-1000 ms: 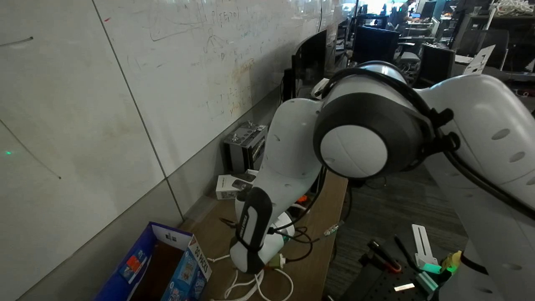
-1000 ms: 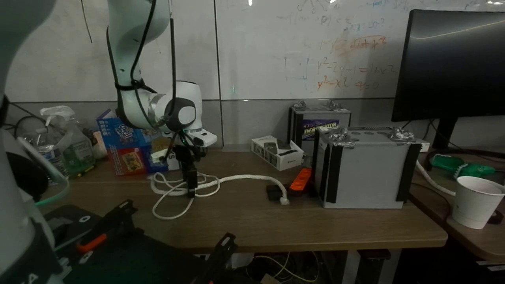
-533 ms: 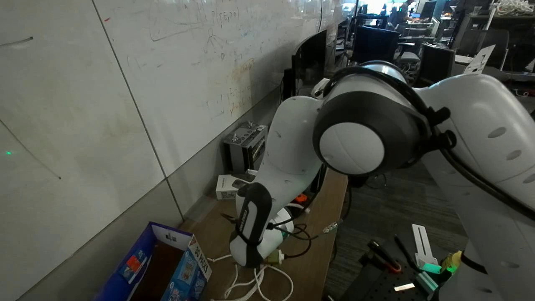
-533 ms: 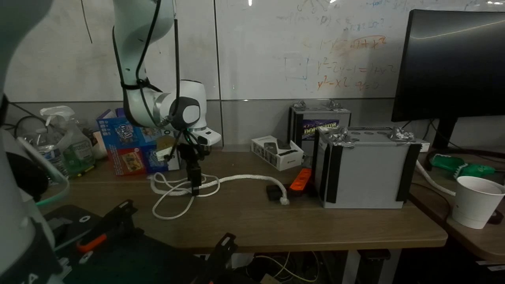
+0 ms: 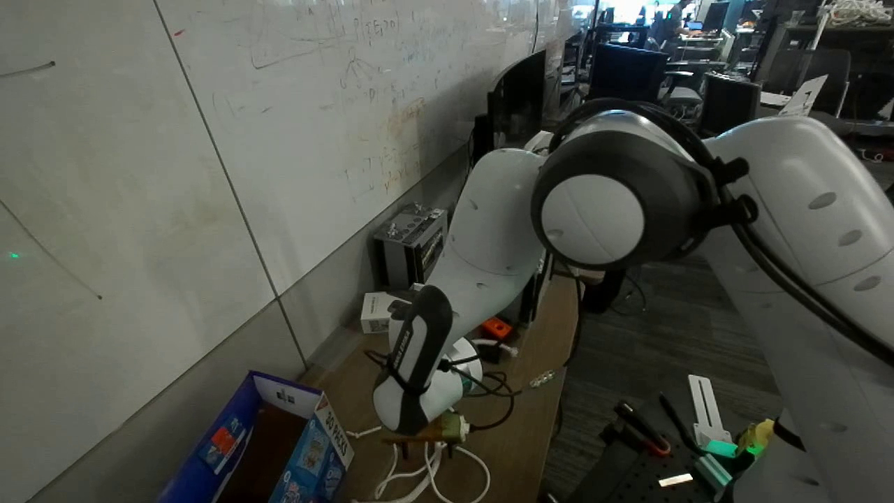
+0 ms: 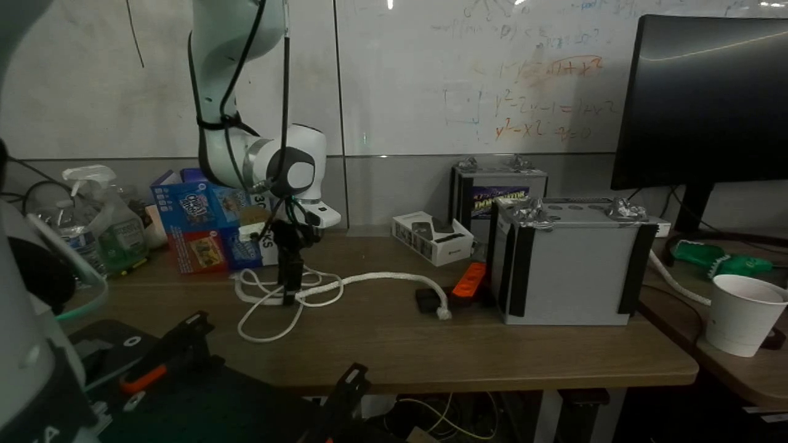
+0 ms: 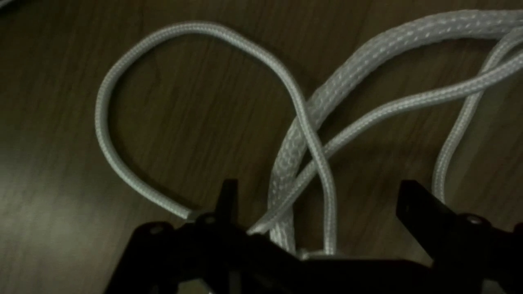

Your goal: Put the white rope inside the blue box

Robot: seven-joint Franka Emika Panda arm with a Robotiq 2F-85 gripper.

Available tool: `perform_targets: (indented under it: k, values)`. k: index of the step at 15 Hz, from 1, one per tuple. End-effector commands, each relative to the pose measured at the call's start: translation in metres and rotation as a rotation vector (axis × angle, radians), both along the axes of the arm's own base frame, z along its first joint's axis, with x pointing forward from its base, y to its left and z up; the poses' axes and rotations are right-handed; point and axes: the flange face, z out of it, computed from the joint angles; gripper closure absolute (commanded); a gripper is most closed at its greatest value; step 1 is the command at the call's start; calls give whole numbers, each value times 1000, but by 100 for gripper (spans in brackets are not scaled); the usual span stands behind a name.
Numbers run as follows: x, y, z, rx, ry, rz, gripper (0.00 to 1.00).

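The white rope lies loosely coiled on the wooden table, with thick and thin strands and several loops; it shows in both exterior views [image 5: 482, 464] [image 6: 394, 276] and in the wrist view [image 7: 347, 77]. My gripper [image 6: 289, 300] points down at the coil, low over the table. In the wrist view my gripper [image 7: 318, 183] is open, its fingers wide apart. A thick strand and thin strands run between them; neither finger is closed on rope. Whether the fingertips touch the table I cannot tell. The blue box [image 5: 314, 454] is open at the top; it also shows in an exterior view [image 6: 194, 212].
A whiteboard wall [image 6: 400, 92] stands behind the table. A small white box [image 6: 434, 240], an orange object [image 6: 470, 280] and grey battery-like blocks [image 6: 572, 264] stand to the right of the coil. A spray bottle [image 6: 120, 227] stands left of the blue box.
My gripper first drifts slightly right, then left, in an exterior view. Its fingers now show in both exterior views. Rope and box have not moved.
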Motion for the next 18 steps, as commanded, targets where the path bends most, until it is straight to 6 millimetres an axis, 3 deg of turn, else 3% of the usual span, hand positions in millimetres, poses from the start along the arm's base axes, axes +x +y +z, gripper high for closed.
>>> perform_targets:
  k: [1, 13, 14, 18]
  values:
    - [7, 5, 0, 40, 26, -14, 0]
    - [1, 6, -11, 23, 19, -20, 0]
    - [0, 7, -12, 22, 16, -17, 20]
    - [1, 12, -7, 19, -14, -10, 48]
